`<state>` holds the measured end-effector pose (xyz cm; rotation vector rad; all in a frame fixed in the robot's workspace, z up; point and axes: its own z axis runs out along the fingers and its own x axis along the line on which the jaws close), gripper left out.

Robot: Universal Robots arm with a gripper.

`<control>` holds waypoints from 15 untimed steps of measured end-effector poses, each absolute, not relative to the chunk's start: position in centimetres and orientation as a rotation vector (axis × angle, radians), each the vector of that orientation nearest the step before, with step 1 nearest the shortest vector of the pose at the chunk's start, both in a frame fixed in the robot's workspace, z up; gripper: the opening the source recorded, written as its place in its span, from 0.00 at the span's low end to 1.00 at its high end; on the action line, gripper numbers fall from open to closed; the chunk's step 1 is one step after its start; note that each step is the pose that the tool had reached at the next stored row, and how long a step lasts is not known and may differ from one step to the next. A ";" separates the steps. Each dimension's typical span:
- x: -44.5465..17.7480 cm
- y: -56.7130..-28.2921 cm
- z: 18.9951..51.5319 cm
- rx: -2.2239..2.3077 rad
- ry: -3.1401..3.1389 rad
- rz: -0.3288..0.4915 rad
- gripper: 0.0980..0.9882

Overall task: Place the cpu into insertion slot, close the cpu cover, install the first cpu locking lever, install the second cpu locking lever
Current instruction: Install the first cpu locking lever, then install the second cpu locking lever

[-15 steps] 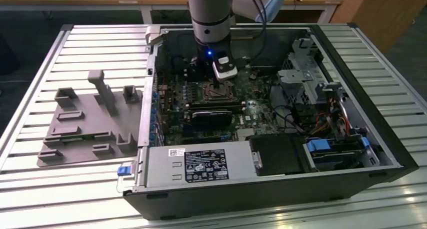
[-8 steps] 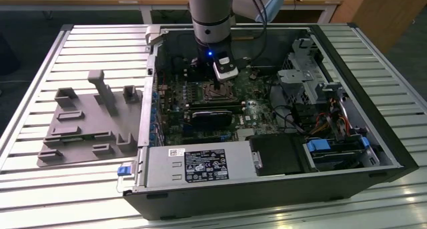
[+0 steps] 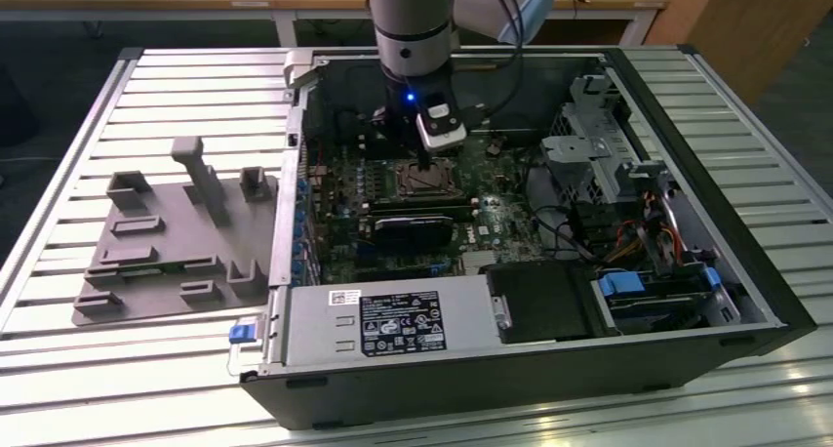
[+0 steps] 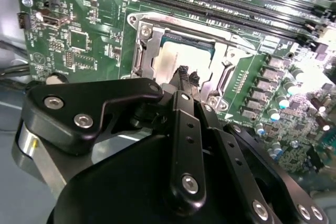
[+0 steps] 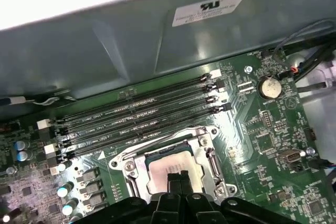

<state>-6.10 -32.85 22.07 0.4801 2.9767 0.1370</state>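
Observation:
The cpu (image 3: 423, 181) lies in the socket on the green motherboard (image 3: 501, 213) inside the open computer case. In both wrist views its silver-grey top (image 4: 170, 59) (image 5: 157, 169) shows through the square opening of the cpu cover (image 4: 148, 51) (image 5: 209, 162), which appears to lie flat around it. A thin metal locking lever (image 4: 199, 29) (image 5: 157, 141) runs along one side of the socket. My gripper (image 3: 435, 152) (image 4: 188, 75) (image 5: 178, 178) hangs just above the cpu's middle, its black fingertips (image 4: 182, 72) pressed together with nothing between them.
Black memory slots (image 5: 142, 108) run beside the socket, and a coin battery (image 5: 269, 87) sits nearby. A black block (image 3: 410, 230), the power supply (image 3: 390, 320) and the drive cages (image 3: 625, 174) crowd the case. A grey fixture plate (image 3: 170, 232) lies on the slatted table at the exterior view's left.

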 end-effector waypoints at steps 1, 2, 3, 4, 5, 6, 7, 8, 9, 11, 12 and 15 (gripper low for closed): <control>-6.1 -32.8 22.3 0.480 2.977 0.137 0.00; -6.1 -32.8 22.6 0.480 2.977 0.137 0.00; -6.1 -32.8 22.9 0.480 2.977 0.137 0.00; -6.1 -32.8 23.1 0.480 2.977 0.137 0.00; -6.1 -32.8 23.3 0.480 2.977 0.137 0.00; -6.1 -32.8 23.4 0.480 2.977 0.137 0.00; -6.1 -32.8 23.5 0.480 2.977 0.137 0.00; -6.1 -32.8 23.5 0.480 2.977 0.137 0.00; -6.1 -32.8 23.5 0.480 2.977 0.137 0.00; -6.1 -32.8 23.5 0.480 2.977 0.137 0.00; -6.1 -32.8 23.5 0.480 2.977 0.137 0.00; -6.1 -32.8 23.5 0.480 2.977 0.137 0.00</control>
